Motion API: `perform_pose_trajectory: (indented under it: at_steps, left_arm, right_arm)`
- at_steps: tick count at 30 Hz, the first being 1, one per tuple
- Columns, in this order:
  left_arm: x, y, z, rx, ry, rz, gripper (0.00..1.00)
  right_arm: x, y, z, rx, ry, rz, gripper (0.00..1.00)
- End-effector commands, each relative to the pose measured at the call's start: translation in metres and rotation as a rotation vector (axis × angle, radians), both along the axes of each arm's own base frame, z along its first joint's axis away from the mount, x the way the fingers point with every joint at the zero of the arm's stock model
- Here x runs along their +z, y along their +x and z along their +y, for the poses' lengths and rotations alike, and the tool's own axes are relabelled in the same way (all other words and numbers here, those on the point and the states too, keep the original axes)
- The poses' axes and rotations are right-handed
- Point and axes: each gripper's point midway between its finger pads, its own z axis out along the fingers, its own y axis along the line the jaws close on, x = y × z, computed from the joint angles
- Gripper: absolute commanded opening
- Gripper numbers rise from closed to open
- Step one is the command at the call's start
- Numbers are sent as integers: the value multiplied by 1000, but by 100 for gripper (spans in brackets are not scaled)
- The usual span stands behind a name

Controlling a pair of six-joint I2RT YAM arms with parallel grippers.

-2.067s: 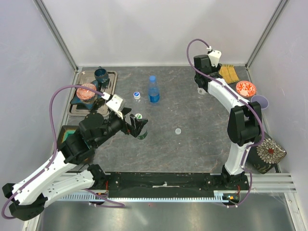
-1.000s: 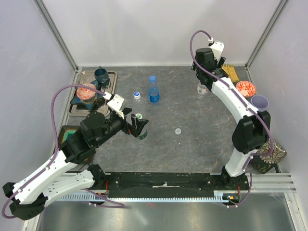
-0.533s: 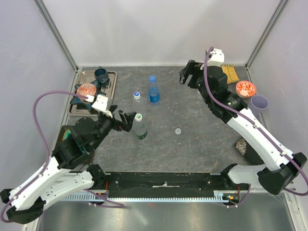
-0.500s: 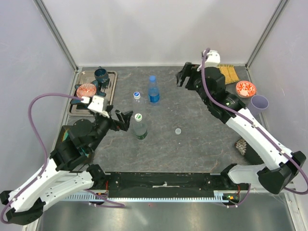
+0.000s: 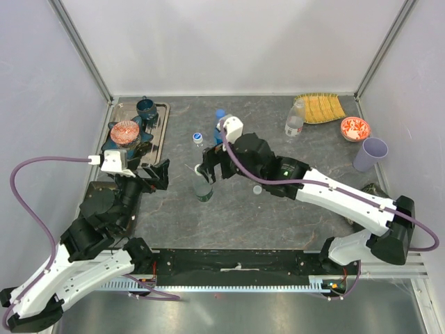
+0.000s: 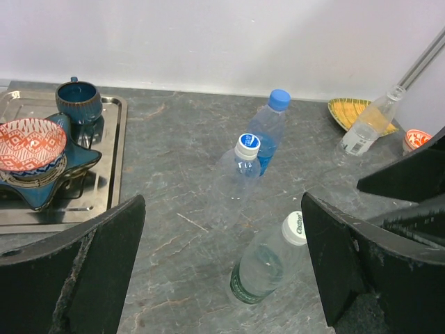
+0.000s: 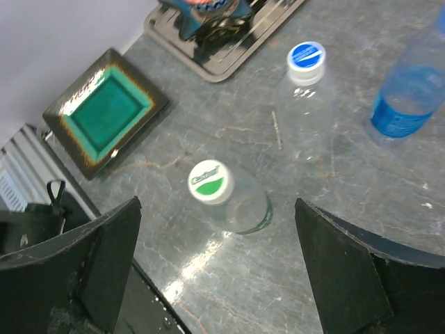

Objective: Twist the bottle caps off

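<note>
Right claw (image 5: 207, 172): spread wide, hanging right over the green-labelled bottle (image 7: 226, 197), fingers well clear of the cap on both sides.
Left claw (image 5: 158, 175): spread wide too, nothing in it, off toward the left edge of the table (image 5: 278, 224), facing the bottles.
Green-labelled bottle: upright, white-and-green cap on, just left of the table's middle.
Plain clear bottle (image 6: 235, 177): upright, blue-and-white cap on, beyond the green one toward the far edge.
Blue-labelled bottle (image 6: 266, 132): upright, blue cap on, just beside the plain one, nearer the far edge.
Fourth bottle (image 5: 295, 120): upright near the far right corner, just beside the yellow plate (image 5: 321, 106), neck looking bare.
Loose cap (image 5: 257, 188): flat on the table, right of the green-labelled bottle.
</note>
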Motion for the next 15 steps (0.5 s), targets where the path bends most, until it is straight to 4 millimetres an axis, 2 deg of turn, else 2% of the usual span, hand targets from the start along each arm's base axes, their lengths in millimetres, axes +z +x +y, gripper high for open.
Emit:
perform_pose_trajectory:
  at_steps: [1,5,6,9,15]
  left_arm:
    - [-3,-2,12,53,-64,4,100]
    - [-7,-3,12,49,-64,7,100]
    - [-8,-3,12,50,-64,11,100]
    - [-9,-3,11,48,-63,15,100]
    - [-11,-4,12,44,-63,18,100]
  right_arm:
    - [6,-8,22,33,-7,-56,98]
    - [-12,-8,34,32,-54,-48,98]
    - [-21,-3,36,13,-77,-45,98]
    - [-33,9,38,-43,-108,-51,98]
    - [-50,26,49,-93,-140,-57,98]
